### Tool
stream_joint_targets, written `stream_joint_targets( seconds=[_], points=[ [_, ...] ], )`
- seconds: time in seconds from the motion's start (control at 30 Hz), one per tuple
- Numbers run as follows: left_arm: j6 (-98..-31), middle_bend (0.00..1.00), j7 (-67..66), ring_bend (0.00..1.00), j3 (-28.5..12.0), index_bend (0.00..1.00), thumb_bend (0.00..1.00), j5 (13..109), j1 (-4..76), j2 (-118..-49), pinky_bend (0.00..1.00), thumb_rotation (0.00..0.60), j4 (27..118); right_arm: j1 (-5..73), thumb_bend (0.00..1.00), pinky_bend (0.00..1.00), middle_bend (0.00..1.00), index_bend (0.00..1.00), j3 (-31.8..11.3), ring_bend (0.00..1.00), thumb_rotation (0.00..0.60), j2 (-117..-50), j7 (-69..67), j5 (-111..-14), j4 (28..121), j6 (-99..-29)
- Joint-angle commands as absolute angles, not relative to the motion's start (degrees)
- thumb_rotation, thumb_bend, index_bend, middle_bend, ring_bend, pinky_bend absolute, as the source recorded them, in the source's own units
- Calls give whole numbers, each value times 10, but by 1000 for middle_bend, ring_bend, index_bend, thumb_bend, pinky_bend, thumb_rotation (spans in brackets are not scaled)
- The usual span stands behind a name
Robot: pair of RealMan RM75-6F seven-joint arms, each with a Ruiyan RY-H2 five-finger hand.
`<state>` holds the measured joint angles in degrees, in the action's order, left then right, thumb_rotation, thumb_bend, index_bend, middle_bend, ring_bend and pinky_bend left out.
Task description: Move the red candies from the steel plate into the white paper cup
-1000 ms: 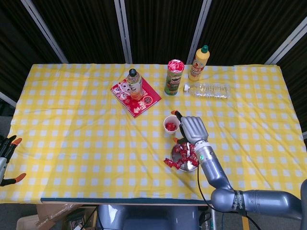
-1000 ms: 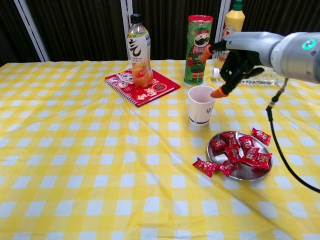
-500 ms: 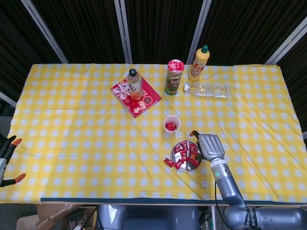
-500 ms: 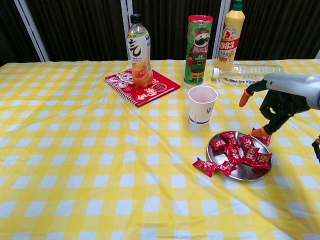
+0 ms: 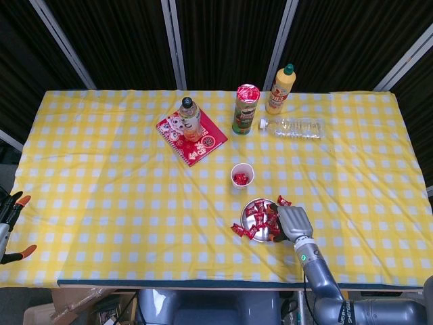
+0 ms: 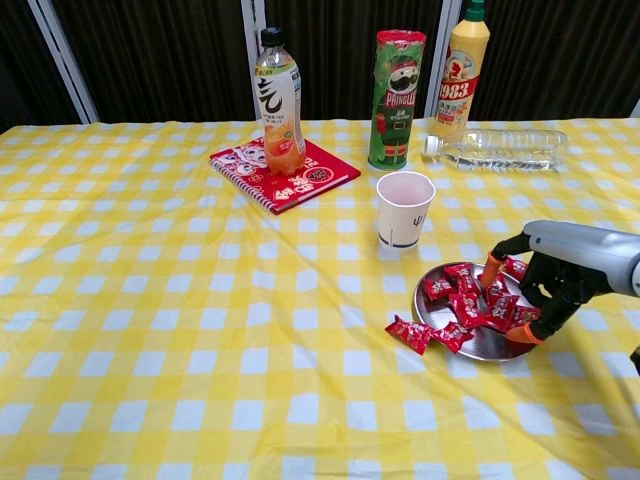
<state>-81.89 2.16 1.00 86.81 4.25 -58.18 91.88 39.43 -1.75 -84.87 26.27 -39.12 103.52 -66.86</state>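
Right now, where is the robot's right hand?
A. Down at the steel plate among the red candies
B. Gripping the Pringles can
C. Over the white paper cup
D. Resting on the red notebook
A. The right hand is lowered at the steel plate, its fingers among the red candies, well clear of the white paper cup.

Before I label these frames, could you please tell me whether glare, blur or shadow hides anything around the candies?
Head view: sharp and evenly lit, but the candies are small, and the right hand covers part of the steel plate. Chest view: crisp and close, soft shadows only; the plate's bare rim shines mildly without hiding anything, and the paper cup is clear.
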Motion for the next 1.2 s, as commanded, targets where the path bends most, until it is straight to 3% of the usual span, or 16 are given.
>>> stream_joint_targets(
  seconds=[0.03, 0.3, 0.5, 0.77, 1.2],
  points=[
    [-818, 0, 22, 0, 10, 0, 11, 868, 43, -582, 0, 600, 919, 392, 273, 972, 823, 353, -18, 855, 600, -854, 266, -391, 1030, -666],
    [-816, 0, 23, 0, 10, 0, 11, 867, 43, -581, 0, 600, 919, 388, 273, 972, 824, 353, -24, 854, 600, -863, 273, -376, 1006, -654],
    [-815, 0, 24, 0, 10, 0, 11, 865, 43, -581, 0, 600, 919, 384, 279, 972, 824, 456, -28, 855, 600, -866, 272, -366, 986, -640],
    [-817, 0, 27, 0, 10, 0, 11, 867, 43, -581, 0, 600, 917, 377, 483, 972, 823, 637, -30, 854, 600, -869, 266, -369, 975, -628],
    [-820, 0, 29, 0, 10, 0, 11, 868, 42, -581, 0, 600, 917, 374, 550, 972, 824, 653, -48, 855, 600, -869, 268, -397, 997, -641]
  ],
)
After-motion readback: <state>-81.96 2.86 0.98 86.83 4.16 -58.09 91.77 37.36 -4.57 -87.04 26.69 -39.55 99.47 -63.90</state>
